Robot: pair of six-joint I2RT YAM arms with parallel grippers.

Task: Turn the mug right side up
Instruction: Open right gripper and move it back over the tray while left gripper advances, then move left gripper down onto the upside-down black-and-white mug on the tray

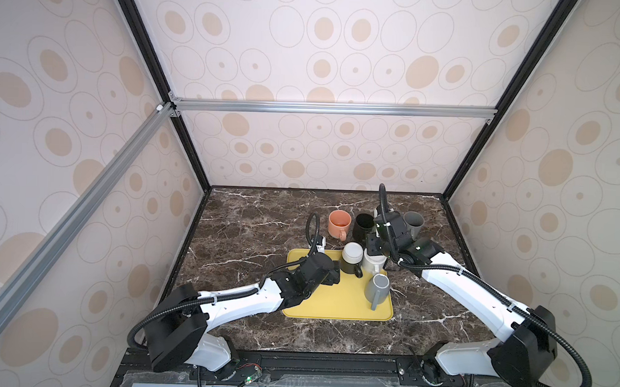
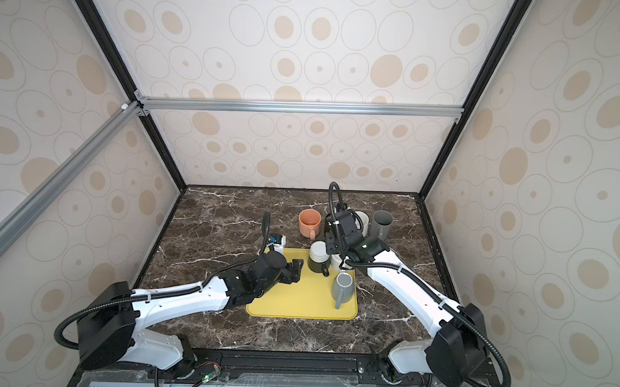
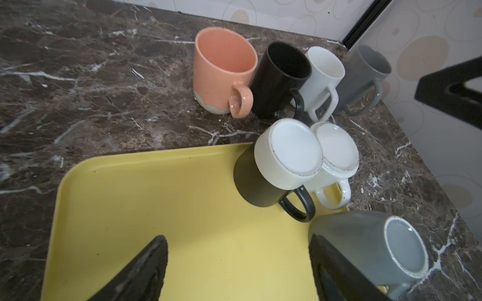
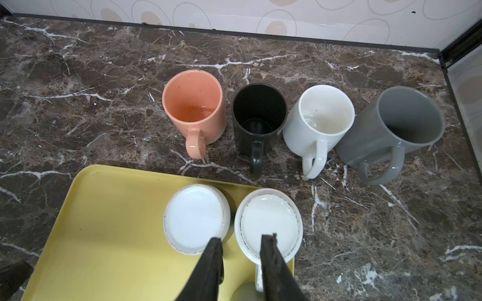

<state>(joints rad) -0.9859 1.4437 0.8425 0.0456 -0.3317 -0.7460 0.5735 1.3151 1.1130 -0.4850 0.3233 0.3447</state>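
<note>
Four mugs already stand mouth-up in a row at the back of the bench (image 1: 250, 227): orange mug (image 1: 339, 223), black mug (image 1: 364, 224), upright white mug (image 4: 323, 117) and upright grey mug (image 1: 414, 223), handles toward the robot. Three are left base-up on the yellow tray (image 1: 333, 301): inverted dark mug (image 1: 351, 259) w/ a pale base, inverted white mug (image 4: 268, 221) touching it, and inverted grey mug (image 1: 378, 290) nearer the robot at the tray's edge. If all seven count, the job looks a bit over halfway. Nothing on the tray is lifted or tilted yet.

Left tool (image 3: 236, 238) hangs low over bare tray, jaws spread wide, empty. The inverted dark mug sits just ahead of it, the inverted grey mug beside one finger. Right tool (image 4: 242, 237) hovers over the inverted white mug's base, handle side, jaws only narrowly apart, apparently gripping nothing. The handle shows below the gap, but no contact is evident.

Next mug is prob. the white or the dark one; can't tell which. Left to do: grasp, lift clear of neighbours, flip, set down mouth-up, e.g. in the row. Tight spacing btw dark & white mugs means risk of a knock.
</note>
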